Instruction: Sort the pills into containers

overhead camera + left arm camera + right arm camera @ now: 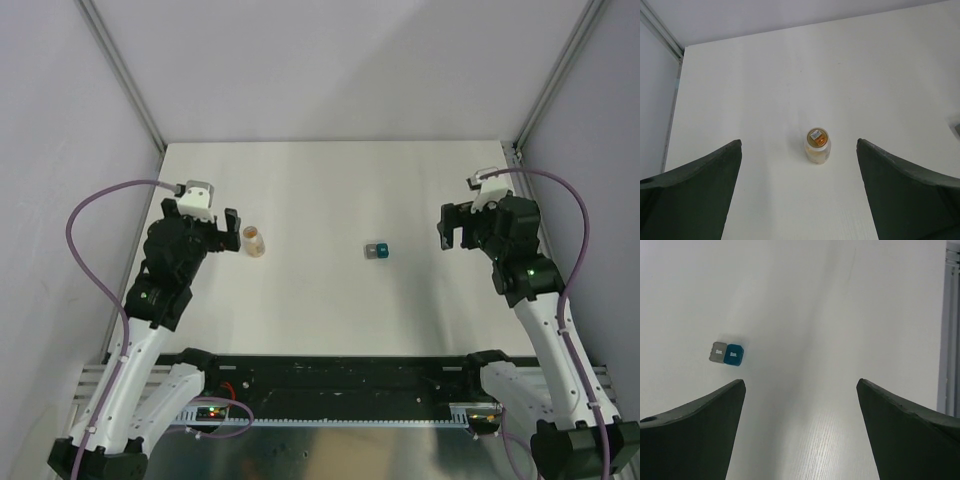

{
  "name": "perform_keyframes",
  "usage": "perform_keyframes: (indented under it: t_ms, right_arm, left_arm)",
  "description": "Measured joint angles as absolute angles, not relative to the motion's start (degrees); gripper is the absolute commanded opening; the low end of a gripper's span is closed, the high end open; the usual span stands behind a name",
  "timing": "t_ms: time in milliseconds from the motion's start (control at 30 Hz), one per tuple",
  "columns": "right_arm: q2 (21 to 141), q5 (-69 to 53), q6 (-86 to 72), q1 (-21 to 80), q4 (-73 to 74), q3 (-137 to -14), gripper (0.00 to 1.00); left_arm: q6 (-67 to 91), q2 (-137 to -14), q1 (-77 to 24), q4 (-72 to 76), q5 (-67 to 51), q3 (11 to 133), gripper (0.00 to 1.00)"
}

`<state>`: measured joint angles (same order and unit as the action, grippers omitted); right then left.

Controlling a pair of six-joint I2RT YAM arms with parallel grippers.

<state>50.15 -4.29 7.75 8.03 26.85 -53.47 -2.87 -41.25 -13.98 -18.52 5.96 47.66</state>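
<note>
No loose pill shows anywhere on the table (320, 190) in any view, so the sorting looks finished or close to it, though that is a judgement and not something the views prove. The vial (255, 241) stands upright on the left side, just in front of the left gripper (218, 226) and apart from it. The left wrist view looks down into its uncapped mouth, where something orange with a small pale patch sits. That could be a pill already dropped in, but it is too small to be sure. The box (376, 250) rests near the middle of the table, well apart from the vial and from the right gripper (452, 228). In the right wrist view its grey compartment (717, 351) lies beside the teal one (734, 354), touching it, and both lids are shut. Whether anything lies inside cannot be told. Both grippers are spread wide and carry nothing: in the left wrist view the dark fingers (695, 192) frame the vial ahead of them, in the right one bare table. The left jaws are lined up on the vial, while the box sits off to the left of the right jaws. If the pills are indeed in, what may be left is capping the vial. No cap is in view.
</note>
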Motion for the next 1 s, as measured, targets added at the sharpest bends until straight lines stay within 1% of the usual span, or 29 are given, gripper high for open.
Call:
perform_keyframes:
  t_ms: [600,1000]
  right_arm:
    - [38.4,2.6,7.7,8.0,30.8,-49.0,0.99]
    - [31.4,-3.0,7.7,8.0,32.1,-43.9,1.00]
  left_arm:
    - [-2.9,-35.7,-13.7,-18.5,5.5,42.2,1.00]
    - [-2.5,-32.5,-13.7,-14.6,5.1,37.5,1.00]
